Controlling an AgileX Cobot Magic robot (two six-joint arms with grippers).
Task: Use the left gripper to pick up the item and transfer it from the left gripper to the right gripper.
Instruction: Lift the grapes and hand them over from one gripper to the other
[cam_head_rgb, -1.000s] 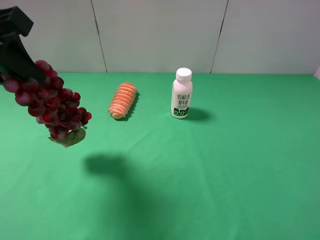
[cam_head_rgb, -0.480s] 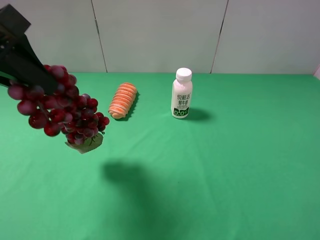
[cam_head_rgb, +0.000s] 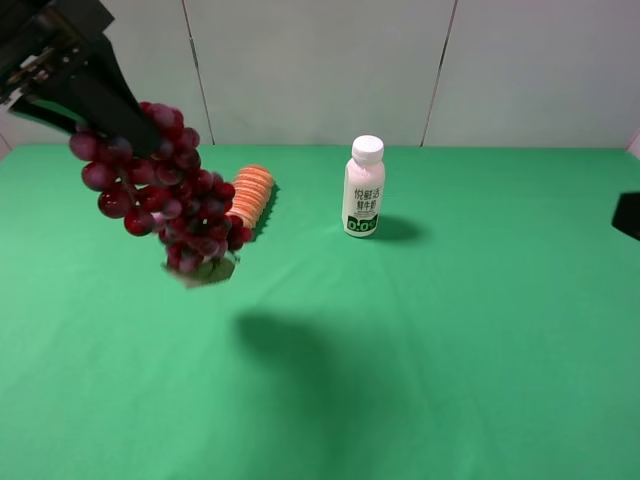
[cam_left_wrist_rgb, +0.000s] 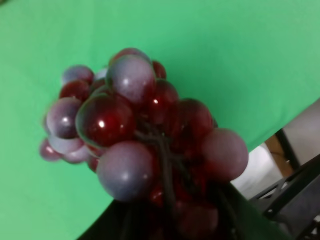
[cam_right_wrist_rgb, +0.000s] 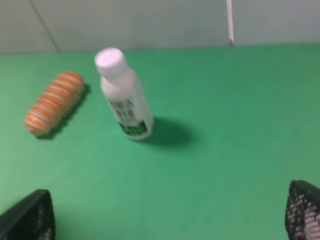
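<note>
My left gripper (cam_head_rgb: 118, 128) is shut on the top end of the grape bunch (cam_head_rgb: 170, 195), a long cluster of glossy dark red-purple grapes that hangs in the air over the left of the green table, with its green leaf (cam_head_rgb: 205, 270) at the lower end. The left wrist view shows the grapes (cam_left_wrist_rgb: 145, 145) close up, with green cloth around them. My right gripper (cam_right_wrist_rgb: 170, 220) is open and empty; its two black fingertips (cam_right_wrist_rgb: 27, 217) show at the frame's bottom corners. In the high view only a black bit of the right arm (cam_head_rgb: 628, 215) shows at the right edge.
An orange-striped bread roll (cam_head_rgb: 250, 195) lies at the back left, partly behind the grapes; it also shows in the right wrist view (cam_right_wrist_rgb: 54, 102). A white bottle (cam_head_rgb: 364, 187) stands upright at the back middle, also in the right wrist view (cam_right_wrist_rgb: 125, 95). Green cloth (cam_head_rgb: 450, 350) covers the table.
My left gripper has carried the grapes up and to the right, toward the table's middle. The right arm has come into the high view at the right edge.
</note>
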